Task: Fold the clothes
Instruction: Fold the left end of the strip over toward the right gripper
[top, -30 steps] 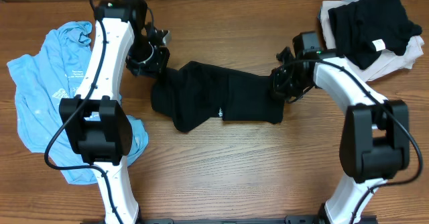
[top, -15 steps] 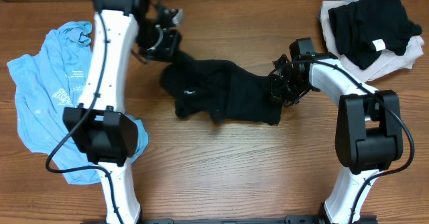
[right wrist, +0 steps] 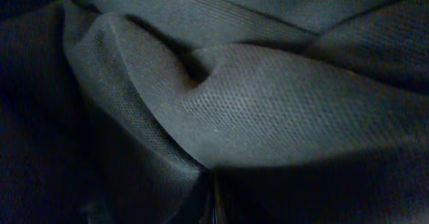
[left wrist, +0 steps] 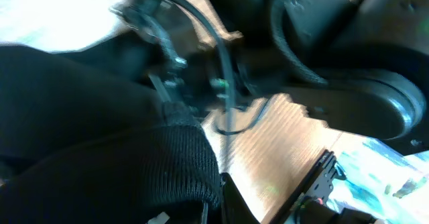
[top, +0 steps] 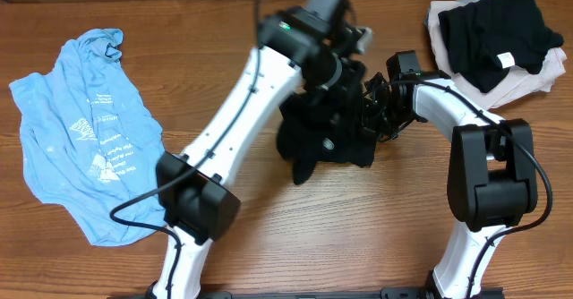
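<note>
The black top (top: 322,140) lies bunched in the middle of the table, its left part lifted and carried over towards the right. My left gripper (top: 346,72) is shut on its ribbed edge, which shows in the left wrist view (left wrist: 167,163) between the jaws (left wrist: 214,204). My right gripper (top: 375,113) is shut on the top's right edge, close beside the left gripper. Dark fabric (right wrist: 241,96) fills the right wrist view, and the jaws (right wrist: 214,197) are nearly hidden in it. The light blue T-shirt (top: 81,147) with white print lies spread at the far left.
A stack of folded clothes (top: 497,35), black on beige, sits at the back right corner. My left arm (top: 242,129) stretches diagonally across the table's middle. The right arm's body (left wrist: 348,70) shows close in the left wrist view.
My left gripper has swung from the back left to the right with the black top's left edge, folding it over towards the right gripper. The right gripper has stayed in place.
</note>
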Available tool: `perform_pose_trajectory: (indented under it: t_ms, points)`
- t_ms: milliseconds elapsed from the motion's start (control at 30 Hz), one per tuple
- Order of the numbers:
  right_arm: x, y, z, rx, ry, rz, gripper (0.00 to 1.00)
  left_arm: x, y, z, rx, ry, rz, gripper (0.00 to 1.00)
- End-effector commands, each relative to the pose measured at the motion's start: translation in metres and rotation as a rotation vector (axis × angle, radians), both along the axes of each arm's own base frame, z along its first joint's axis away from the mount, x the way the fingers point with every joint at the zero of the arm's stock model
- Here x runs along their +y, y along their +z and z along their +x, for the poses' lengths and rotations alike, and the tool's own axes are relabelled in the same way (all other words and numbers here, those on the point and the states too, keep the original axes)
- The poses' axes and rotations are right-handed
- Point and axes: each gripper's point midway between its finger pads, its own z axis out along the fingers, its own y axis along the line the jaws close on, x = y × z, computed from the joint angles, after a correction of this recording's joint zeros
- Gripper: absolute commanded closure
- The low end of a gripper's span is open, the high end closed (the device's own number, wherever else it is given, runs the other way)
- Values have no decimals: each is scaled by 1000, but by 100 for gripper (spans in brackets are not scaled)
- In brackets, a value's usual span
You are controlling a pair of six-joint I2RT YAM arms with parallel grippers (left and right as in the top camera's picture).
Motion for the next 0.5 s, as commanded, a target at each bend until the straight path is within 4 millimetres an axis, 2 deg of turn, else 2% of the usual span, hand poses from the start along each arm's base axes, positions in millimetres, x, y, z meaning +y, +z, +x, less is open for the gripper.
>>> perform_pose_trajectory:
  t_ms: [0,67,133,233,333,400,433,467]
  points:
    - [2,7,7,2,-18,85,96,-10,-16,2,10,86,78,96]
    - [-4,36,22,-66,-44,140,96,-15,-26,0,24,77,91,96]
    - [-18,78,38,-160,-84,185,96,-16,-37,1,44,80,106,96]
    - [-56,146,54,-301,-174,205,96,-21,-59,7,62,80,120,96]
    - [-92,203,56,-420,-244,186,96,-29,-79,18,55,80,114,93]
    - [-116,233,51,-487,-293,170,95,-37,-91,28,34,81,97,57]
    - [-124,242,48,-508,-310,163,92,-41,-94,32,28,79,85,21]
    - [-133,251,43,-529,-331,155,89,-45,-97,34,24,75,68,0]
